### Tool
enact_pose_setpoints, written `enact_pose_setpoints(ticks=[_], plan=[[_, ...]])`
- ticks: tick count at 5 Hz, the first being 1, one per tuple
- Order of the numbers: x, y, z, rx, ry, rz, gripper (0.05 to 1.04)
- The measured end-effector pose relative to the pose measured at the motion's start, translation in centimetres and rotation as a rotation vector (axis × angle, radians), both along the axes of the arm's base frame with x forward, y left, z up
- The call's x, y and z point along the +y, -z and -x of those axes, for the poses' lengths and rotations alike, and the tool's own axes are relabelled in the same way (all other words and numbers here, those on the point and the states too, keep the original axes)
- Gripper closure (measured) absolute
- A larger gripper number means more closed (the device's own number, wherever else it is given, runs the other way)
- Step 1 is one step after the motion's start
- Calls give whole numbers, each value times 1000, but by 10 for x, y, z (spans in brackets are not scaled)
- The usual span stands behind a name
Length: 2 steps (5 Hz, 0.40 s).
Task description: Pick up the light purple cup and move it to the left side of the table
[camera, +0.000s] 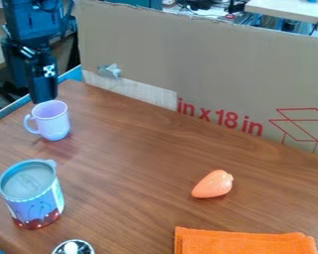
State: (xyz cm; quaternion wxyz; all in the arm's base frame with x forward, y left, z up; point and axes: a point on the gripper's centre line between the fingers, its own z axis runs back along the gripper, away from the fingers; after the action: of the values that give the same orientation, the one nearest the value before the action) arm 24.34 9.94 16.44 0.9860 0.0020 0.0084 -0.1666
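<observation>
Canister (33,198) stands upright at far left on the brown wood-grain table (135,168), with a blue rim, printed sides and a dark red base band; a greyish surface, apparently a lid, covers its top, so I cannot see any contents. Slightly right of it and farther back, black gripper (44,99) hangs nearly vertical from the arm (36,25) at the upper left, directly over the mug's rim. I cannot tell whether its jaws are parted or closed, but they do not grip the rim. Pale lilac mug (52,120) is roughly upright, handle toward the left; its contents cannot be made out. Next, at the near edge, lies a shiny silver item (73,247), partly cut off. Cardboard panel (221,64) with red print runs along the back. At right, an orange, tapered toy (212,184) lies behind a folded orange cloth (245,242).
</observation>
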Motion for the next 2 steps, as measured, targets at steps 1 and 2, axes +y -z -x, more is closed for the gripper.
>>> enact_pose_setpoints(ticks=[1, 2], plan=[[0, 7, 0, 24, -3, 10, 83], [8, 30, -23, 38, -24, 15, 83]])
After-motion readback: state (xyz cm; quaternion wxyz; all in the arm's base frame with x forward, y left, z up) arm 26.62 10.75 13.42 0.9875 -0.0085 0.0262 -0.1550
